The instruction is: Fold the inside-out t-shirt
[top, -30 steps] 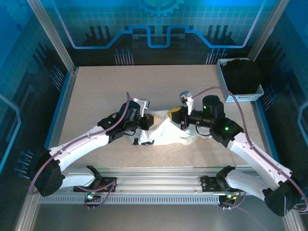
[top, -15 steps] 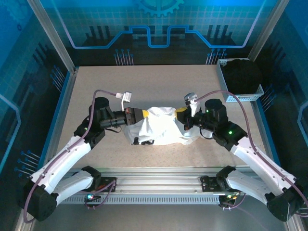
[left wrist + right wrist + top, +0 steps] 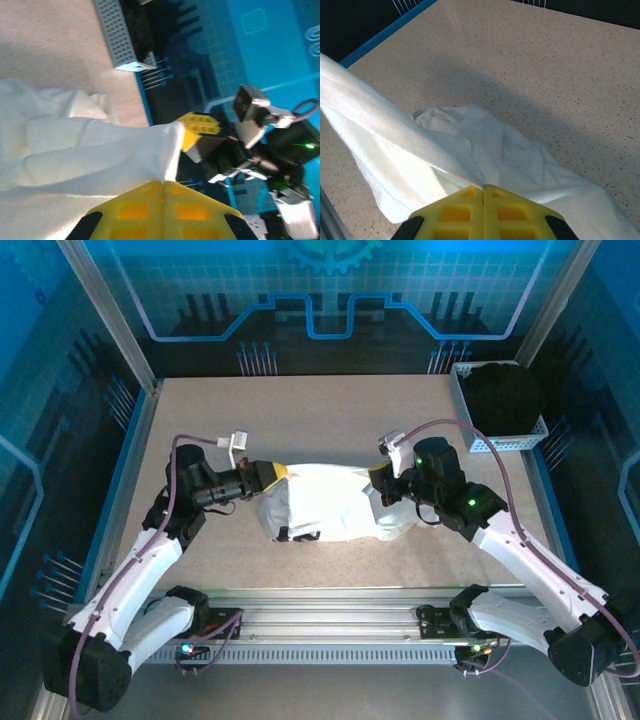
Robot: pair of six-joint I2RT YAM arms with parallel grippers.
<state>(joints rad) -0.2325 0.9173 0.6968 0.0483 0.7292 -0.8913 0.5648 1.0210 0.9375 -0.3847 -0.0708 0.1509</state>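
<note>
Presently | your left gripper (image 3: 268,472) clamped the t-shirt (image 3: 325,502) at its left edge | your right gripper (image 3: 378,480) clamped its right edge | shirt stretched between them, sagging onto the table (image 3: 330,410) | its outline lost in folds.

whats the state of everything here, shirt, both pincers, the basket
t-shirt, crumpled, not folded, one edge pulled taut between both pincers, the rest sagging onto the table
left pincer, shut on the t-shirt's edge
right pincer, shut on the t-shirt's edge
basket, at the table's far right corner, holding a black garment
</note>
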